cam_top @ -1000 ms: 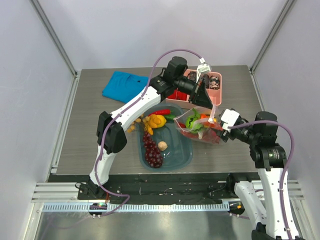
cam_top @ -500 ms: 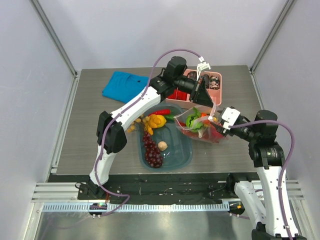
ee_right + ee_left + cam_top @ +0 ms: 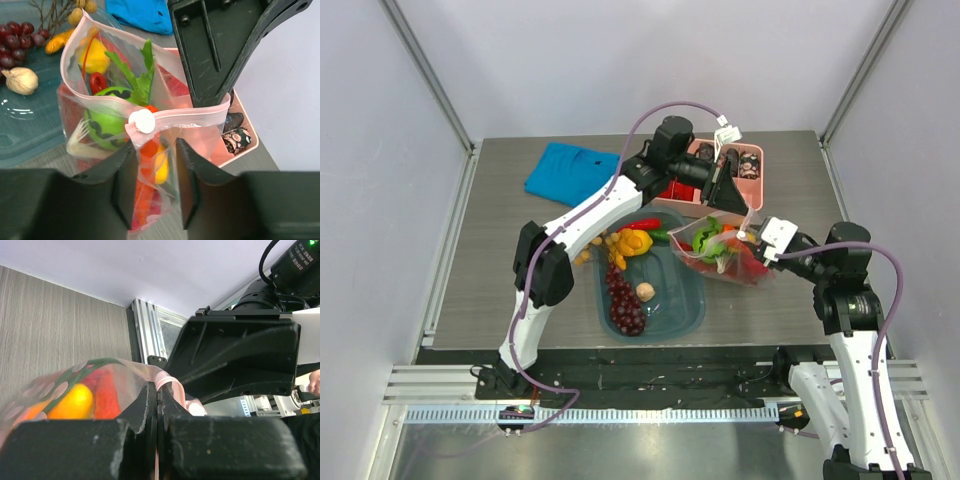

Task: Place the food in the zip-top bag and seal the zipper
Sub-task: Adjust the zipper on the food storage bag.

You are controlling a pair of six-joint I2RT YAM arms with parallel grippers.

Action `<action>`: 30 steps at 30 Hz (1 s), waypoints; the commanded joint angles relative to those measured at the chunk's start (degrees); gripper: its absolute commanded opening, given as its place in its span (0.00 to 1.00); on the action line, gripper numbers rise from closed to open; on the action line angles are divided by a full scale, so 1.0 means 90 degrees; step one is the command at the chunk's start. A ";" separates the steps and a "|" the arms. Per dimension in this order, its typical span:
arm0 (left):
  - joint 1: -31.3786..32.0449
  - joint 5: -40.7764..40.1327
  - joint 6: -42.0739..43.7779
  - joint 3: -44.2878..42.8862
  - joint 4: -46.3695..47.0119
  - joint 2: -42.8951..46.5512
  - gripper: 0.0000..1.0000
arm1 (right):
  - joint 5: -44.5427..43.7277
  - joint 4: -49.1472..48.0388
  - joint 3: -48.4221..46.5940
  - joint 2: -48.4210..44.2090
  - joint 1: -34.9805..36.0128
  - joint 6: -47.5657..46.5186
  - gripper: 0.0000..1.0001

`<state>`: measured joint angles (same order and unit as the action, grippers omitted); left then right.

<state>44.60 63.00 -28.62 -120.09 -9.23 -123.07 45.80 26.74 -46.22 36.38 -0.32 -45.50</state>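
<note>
The zip-top bag [image 3: 725, 258] hangs upright just right of the table's middle, with a green ball-shaped vegetable [image 3: 105, 125], yellow fruit [image 3: 95, 57] and red and orange food inside. My left gripper [image 3: 728, 190] is shut on the far end of the pink zipper [image 3: 200, 120]; the strip comes out from between its jaws [image 3: 157, 390]. My right gripper [image 3: 153, 144] is open, with one finger on each side of the bag just below the white slider [image 3: 142, 121]. In the top view it [image 3: 752, 238] sits at the bag's right edge.
A teal tub [image 3: 670, 310] left of the bag holds purple grapes [image 3: 625, 300], a garlic bulb [image 3: 646, 291], a yellow piece [image 3: 632, 240] and a red chilli [image 3: 642, 224]. Behind the bag lies the pink divided tray [image 3: 757, 185], and a blue cloth [image 3: 570, 170] at the back left.
My right gripper has crept slightly toward the back and its jaws have narrowed around the bag's edge. The left gripper still holds the zipper end in the same place.
</note>
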 commanded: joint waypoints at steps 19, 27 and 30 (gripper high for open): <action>-0.0637 -0.1062 0.0942 0.1360 0.0616 0.1426 0.60 | 0.0067 0.0759 -0.0548 -0.0732 0.0025 0.0659 0.01; -0.0952 -0.1872 0.3315 0.1664 -0.1775 0.2540 0.84 | -0.0050 0.0681 -0.0655 -0.0976 0.0025 0.1402 0.01; -0.0747 -0.2416 0.3715 0.1654 -0.2196 0.2668 0.88 | -0.0011 0.0632 -0.0724 -0.0985 0.0025 0.1500 0.01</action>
<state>34.68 47.68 -5.58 -103.33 -20.93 -101.97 45.63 35.83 -49.01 28.10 -0.32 -35.77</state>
